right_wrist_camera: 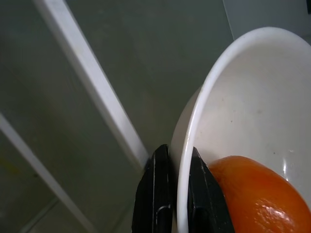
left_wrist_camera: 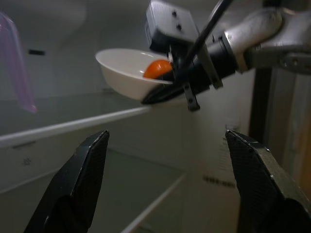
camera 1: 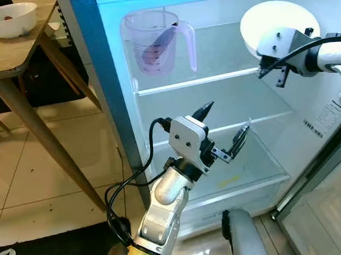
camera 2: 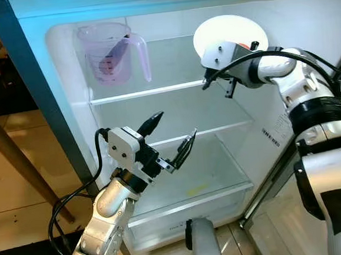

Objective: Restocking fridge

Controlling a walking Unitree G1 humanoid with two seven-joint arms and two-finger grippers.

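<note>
- The right gripper (right_wrist_camera: 174, 194) has its two black fingers (right_wrist_camera: 156, 189) pinching the rim of a white bowl (right_wrist_camera: 243, 121), one finger outside the wall and one inside.
- An orange fruit (right_wrist_camera: 252, 194) lies in that bowl, right against the inner finger; the left wrist view shows it too, sitting low in the bowl (left_wrist_camera: 124, 70) near the pinched edge.
- The bowl is held up in the open fridge (camera 1: 215, 100), above the upper glass shelf (camera 1: 196, 81) at its right end, and tilted toward the camera in the head views. Whether it touches the shelf cannot be told.
- The right arm (camera 2: 297, 88) reaches in from the right, elbow bent, a black cable looping along the wrist.
- The left gripper (camera 1: 227, 129) has its fingers (left_wrist_camera: 77, 184) spread wide with nothing between them, pointing into the fridge at the level of the middle shelf (camera 1: 241, 125).
- The left arm (camera 1: 165, 205) rises from below in front of the fridge.
- A clear, purple-tinted measuring jug (camera 1: 155, 40) stands at the left end of the upper shelf, well apart from the bowl.
- The lower shelves are glass, with a small yellow mark (camera 1: 228, 182) on the bottom one.
- Left of the fridge stands a wooden desk (camera 1: 5, 58) on a tiled floor (camera 1: 38, 173), carrying another white bowl (camera 1: 6, 19).
</note>
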